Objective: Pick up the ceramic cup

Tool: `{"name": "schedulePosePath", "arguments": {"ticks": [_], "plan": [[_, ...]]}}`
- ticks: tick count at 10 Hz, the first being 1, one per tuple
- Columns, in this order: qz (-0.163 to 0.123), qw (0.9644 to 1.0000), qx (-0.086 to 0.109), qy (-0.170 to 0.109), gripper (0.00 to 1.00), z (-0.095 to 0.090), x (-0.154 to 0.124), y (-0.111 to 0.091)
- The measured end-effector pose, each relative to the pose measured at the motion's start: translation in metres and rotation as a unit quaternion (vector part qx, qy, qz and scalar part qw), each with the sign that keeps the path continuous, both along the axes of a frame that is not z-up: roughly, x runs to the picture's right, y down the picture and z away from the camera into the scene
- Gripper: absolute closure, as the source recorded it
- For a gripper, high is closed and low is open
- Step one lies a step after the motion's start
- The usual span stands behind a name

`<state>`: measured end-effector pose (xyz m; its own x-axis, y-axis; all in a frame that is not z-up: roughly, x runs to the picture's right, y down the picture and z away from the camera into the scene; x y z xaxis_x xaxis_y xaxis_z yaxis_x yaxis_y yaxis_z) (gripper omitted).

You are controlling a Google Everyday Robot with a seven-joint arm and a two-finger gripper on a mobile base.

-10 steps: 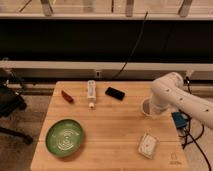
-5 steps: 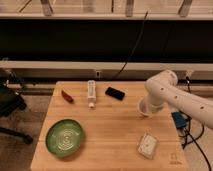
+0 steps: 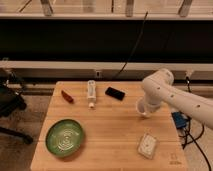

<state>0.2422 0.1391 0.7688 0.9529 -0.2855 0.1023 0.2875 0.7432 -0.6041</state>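
My white arm (image 3: 170, 92) reaches in from the right and bends down to the wooden table (image 3: 110, 125), right of its middle. The gripper (image 3: 143, 110) at its lower end sits low over the tabletop. A small white rounded shape shows right at the gripper's tip. I cannot tell whether this is the ceramic cup or part of the gripper. No other small white cup shows anywhere on the table.
A green patterned bowl (image 3: 65, 136) stands at the front left and a flat white box (image 3: 147, 145) at the front right. A black phone (image 3: 115, 93), a white tube (image 3: 91, 93) and a small red object (image 3: 67, 96) lie along the back. A black chair (image 3: 10, 102) stands left of the table.
The arm has swung a little to the left, and the gripper end has shifted slightly left with it, staying low over the table. Nothing else has moved.
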Motion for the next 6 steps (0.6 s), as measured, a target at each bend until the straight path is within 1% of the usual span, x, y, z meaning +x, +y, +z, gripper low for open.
{"name": "schedulePosePath", "arguments": {"ticks": [6], "plan": [[-0.025, 0.9997, -0.005, -0.003, 1.0, -0.0067, -0.0018, -0.0002]]}}
